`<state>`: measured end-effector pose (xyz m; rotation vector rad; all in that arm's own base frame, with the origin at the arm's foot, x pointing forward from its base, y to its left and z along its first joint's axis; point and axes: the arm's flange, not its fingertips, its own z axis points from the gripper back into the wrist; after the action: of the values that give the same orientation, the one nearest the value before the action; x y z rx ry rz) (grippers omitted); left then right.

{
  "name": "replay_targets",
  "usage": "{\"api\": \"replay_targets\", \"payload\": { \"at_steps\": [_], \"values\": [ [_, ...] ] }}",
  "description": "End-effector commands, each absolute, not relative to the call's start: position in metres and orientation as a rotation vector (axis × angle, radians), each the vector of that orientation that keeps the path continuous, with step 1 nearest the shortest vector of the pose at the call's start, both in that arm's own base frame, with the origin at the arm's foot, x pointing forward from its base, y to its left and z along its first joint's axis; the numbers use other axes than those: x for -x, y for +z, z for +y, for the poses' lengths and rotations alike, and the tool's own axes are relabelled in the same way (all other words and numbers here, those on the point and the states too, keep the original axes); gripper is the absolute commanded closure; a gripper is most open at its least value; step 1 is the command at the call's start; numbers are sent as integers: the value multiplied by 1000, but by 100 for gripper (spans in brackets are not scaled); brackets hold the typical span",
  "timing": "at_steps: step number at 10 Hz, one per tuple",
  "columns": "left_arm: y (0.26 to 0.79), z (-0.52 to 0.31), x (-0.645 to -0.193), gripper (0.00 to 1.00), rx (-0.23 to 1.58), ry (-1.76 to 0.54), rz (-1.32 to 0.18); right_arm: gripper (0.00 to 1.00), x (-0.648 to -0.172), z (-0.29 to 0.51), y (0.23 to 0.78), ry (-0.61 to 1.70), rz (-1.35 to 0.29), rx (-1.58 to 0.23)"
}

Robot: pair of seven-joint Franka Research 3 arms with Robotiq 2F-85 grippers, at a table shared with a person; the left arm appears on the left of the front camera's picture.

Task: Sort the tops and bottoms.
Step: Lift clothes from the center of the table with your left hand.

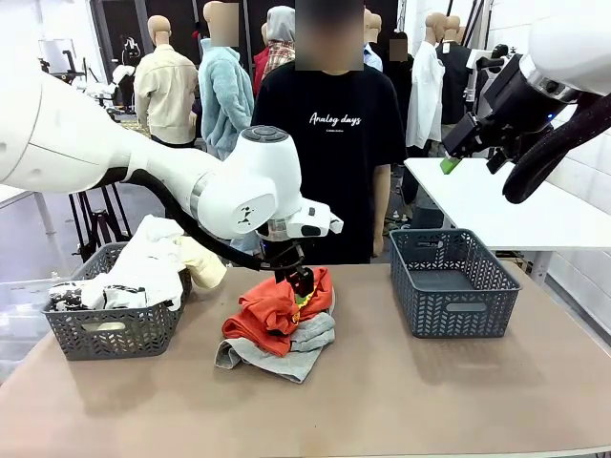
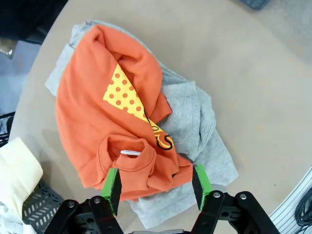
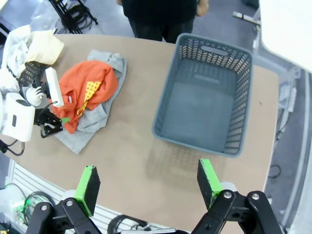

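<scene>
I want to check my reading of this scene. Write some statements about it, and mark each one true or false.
1. The orange-red top lies on a grey garment. True.
2. The basket on the right holds a garment. False: it is empty.
3. The left gripper is at the orange-red top, its jaws apart. True.
4. The right gripper holds a cream top. False: it is open, holds nothing and is raised above the table.
</scene>
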<state>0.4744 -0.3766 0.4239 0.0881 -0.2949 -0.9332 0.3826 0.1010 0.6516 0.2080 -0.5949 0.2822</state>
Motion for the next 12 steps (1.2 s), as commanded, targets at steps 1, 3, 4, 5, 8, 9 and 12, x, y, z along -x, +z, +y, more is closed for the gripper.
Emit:
{"api": "replay_targets", "payload": {
  "at_steps": [1, 3, 4, 5, 8, 9, 12],
  "values": [
    [416, -374, -484, 24, -75, -922, -247, 0, -380, 100, 649, 268, -587, -206],
    [389, -368, -497, 24, -57, -874, -203, 0, -380, 100, 649, 268, -587, -206],
    [383, -367, -499, 24, -60, -861, -204, 0, -380, 100, 649, 268, -587, -206],
    [379, -365, -502, 24, -62, -848, -190, 0, -380, 100, 649, 268, -587, -206],
    [371, -364, -510, 24, -50, -825, -194, 0, -380, 100, 649, 268, -587, -206],
    [371, -364, -514, 24, -48, -810, -225, 0, -380, 100, 649, 268, -587, -206],
    [379, -363, -522, 24, -54, -834, -237, 0, -380, 100, 649, 268, -587, -206]
  ]
}}
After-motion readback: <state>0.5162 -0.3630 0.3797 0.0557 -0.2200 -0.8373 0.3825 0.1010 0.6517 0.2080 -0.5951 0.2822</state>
